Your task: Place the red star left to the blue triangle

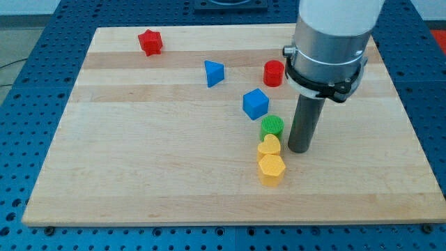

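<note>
No jaws are carried by the arm, so no released or clenched state can be told; the arm ends in a straight dark rod, and my tip (300, 150) is set down on the wooden board (139, 174) in the right half of the view. The tip is placed just to the view's right of a short column of three blocks. The green cylinder (272, 126) is seen at the column's top, the yellow heart (269, 146) is pressed beneath it, and the yellow hexagon (271, 169) is found at the bottom, touching the heart. A narrow gap is seen between the rod and the heart.

Up and to the view's left of the green cylinder, the blue cube (256, 104) is seen, near it but apart. The red cylinder (274, 72) is found above the cube, close beside the arm's grey housing.

The blue triangle (214, 73) is found left of the red cylinder, well apart from the tip.

The red star (150, 42) is seen near the board's top edge, up and to the view's left of the blue triangle and well apart from it. It is shown as a small, glossy, bright red piece with blunt rounded points and a flat top face, and it is touched by nothing.
</note>
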You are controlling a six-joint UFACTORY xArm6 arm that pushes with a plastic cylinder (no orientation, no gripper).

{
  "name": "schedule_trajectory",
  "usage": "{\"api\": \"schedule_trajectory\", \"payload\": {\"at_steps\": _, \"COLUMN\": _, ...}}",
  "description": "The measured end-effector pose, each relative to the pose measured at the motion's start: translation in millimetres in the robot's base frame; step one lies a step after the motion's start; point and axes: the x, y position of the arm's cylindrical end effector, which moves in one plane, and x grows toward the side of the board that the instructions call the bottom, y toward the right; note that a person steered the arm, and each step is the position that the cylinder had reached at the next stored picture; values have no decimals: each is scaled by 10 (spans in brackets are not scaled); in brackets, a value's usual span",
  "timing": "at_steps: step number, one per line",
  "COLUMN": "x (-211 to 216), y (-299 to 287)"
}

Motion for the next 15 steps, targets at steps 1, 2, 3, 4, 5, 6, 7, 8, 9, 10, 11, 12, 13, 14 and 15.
{"api": "schedule_trajectory", "payload": {"at_steps": 1, "x": -43, "y": 83}}
{"api": "schedule_trajectory", "payload": {"at_steps": 2, "x": -314, "y": 388}}
{"api": "schedule_trajectory", "payload": {"at_steps": 3, "x": -1168, "y": 525}}
{"api": "schedule_trajectory", "payload": {"at_steps": 4, "x": -1980, "y": 1074}}
{"api": "schedule_trajectory", "payload": {"at_steps": 5, "x": -2286, "y": 502}}
{"api": "schedule_trajectory", "payload": {"at_steps": 6, "x": -2444, "y": 281}}
{"api": "schedule_trajectory", "payload": {"at_steps": 7, "x": -2636, "y": 917}}
{"api": "schedule_trajectory", "payload": {"at_steps": 8, "x": -2768, "y": 206}}
{"api": "schedule_trajectory", "payload": {"at_steps": 9, "x": -2751, "y": -804}}
{"api": "schedule_trajectory", "payload": {"at_steps": 10, "x": -3112, "y": -982}}
{"api": "schedule_trajectory", "payload": {"at_steps": 11, "x": -3132, "y": -1997}}
{"api": "schedule_trajectory", "payload": {"at_steps": 12, "x": -2896, "y": -2580}}
{"api": "schedule_trajectory", "payload": {"at_steps": 13, "x": -2828, "y": -2709}}
{"api": "schedule_trajectory", "payload": {"at_steps": 14, "x": -2537, "y": -2794}}
{"api": "schedule_trajectory", "payload": {"at_steps": 15, "x": -2107, "y": -2688}}
